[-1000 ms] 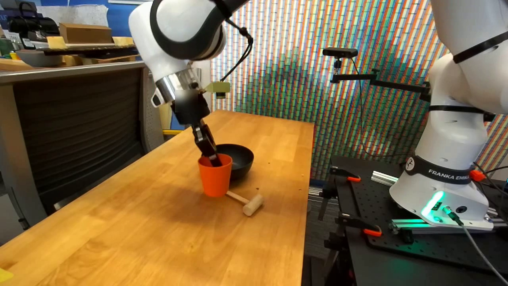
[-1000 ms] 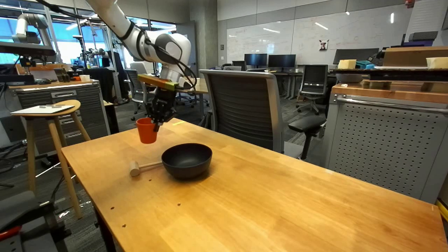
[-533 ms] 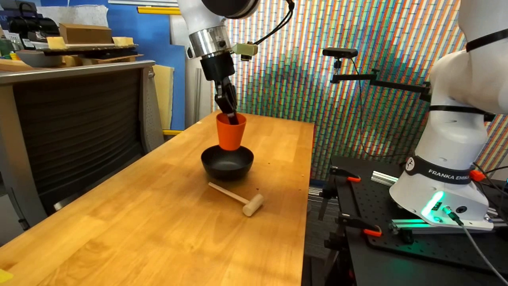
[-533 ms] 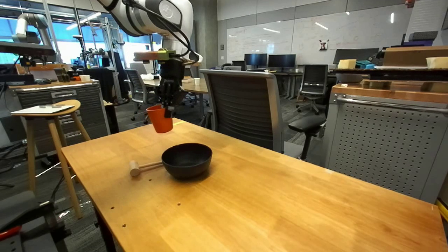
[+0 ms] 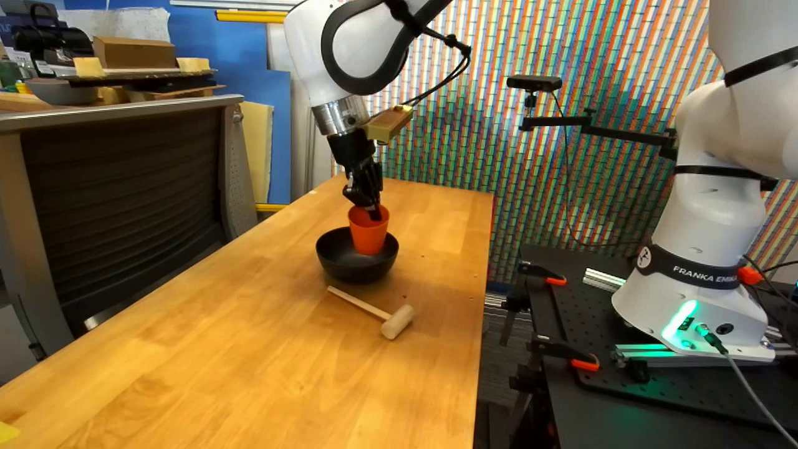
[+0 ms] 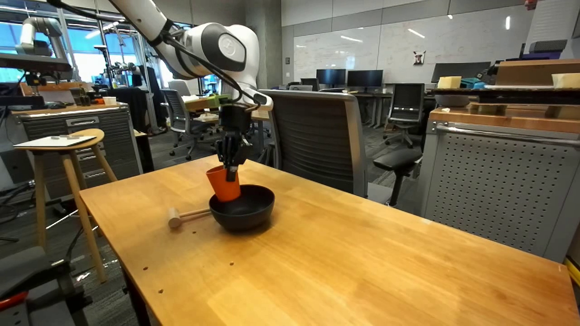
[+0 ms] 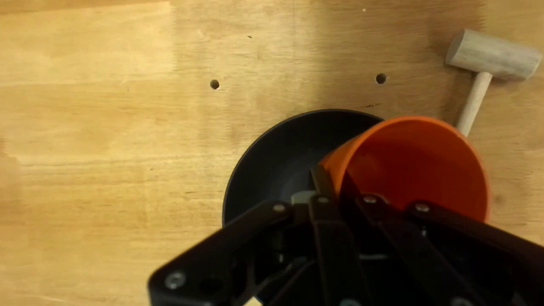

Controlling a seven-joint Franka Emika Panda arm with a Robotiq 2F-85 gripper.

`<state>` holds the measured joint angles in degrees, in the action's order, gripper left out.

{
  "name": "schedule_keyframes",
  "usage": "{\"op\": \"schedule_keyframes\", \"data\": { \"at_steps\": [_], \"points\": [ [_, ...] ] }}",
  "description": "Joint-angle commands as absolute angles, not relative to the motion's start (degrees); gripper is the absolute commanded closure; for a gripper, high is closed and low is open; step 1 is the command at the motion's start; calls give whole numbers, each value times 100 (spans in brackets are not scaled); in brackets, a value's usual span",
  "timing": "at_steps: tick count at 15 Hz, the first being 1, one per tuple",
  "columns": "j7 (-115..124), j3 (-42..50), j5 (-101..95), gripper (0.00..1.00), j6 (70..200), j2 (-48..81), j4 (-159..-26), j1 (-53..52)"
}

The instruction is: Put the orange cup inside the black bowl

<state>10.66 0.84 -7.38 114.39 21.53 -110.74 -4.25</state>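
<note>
The orange cup (image 5: 369, 238) hangs at the black bowl (image 5: 355, 272) in both exterior views, its lower end within the bowl's opening. It tilts in an exterior view (image 6: 222, 184), over the mallet side of the bowl (image 6: 242, 219). Whether its bottom touches the bowl cannot be told. My gripper (image 5: 374, 213) is shut on the cup's wall, one finger inside and one outside. The grip also shows in the wrist view (image 7: 335, 182), where the cup's mouth (image 7: 418, 165) covers part of the bowl (image 7: 272, 165).
A small wooden mallet (image 5: 368, 309) lies beside the bowl, its handle end close to it. The wooden table (image 6: 362, 253) carries them. A tall office chair (image 6: 317, 140) stands along the table's edge.
The cup moved with my gripper from beside the bowl to above it, rising first, then lowering to the bowl's opening. The bowl and mallet have not moved. The grip stays shut.
</note>
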Motion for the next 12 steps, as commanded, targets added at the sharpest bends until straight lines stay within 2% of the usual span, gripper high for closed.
{"op": "schedule_keyframes", "data": {
  "at_steps": [1,3,4,5,7,12],
  "points": [
    [1272,127,-758,98,11478,2811,-10616,-433],
    [1274,147,-671,98,11531,3033,-10521,-389],
    [1277,156,-657,93,11516,3120,-10467,-383],
    [1246,152,-631,68,11531,3131,-10473,-370],
    [1430,213,-758,64,11601,2806,-10725,-467],
    [1659,204,-827,25,12768,1085,-12282,-444]
  ]
}}
